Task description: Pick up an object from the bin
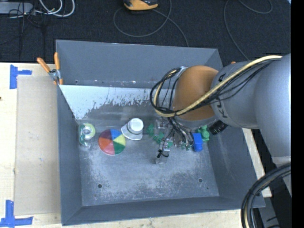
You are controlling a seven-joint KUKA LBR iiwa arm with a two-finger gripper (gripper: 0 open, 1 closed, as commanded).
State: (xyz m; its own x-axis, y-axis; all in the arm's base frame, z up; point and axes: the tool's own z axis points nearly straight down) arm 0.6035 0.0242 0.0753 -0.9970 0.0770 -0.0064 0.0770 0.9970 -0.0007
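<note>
Nearest the front wall, the bin floor is bare. Just beyond, the gripper hangs low over mid-floor; whether it is open or closed I cannot tell. The closest things, a blue piece and a green piece, lie just to its view-right and slightly behind, under the wrist. Off to view-left sit a colour disc, a white cap and a clear ring.

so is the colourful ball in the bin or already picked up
In the bin: the colourful ball rests on its floor beside the white bottle, apart from the gripper.
</note>
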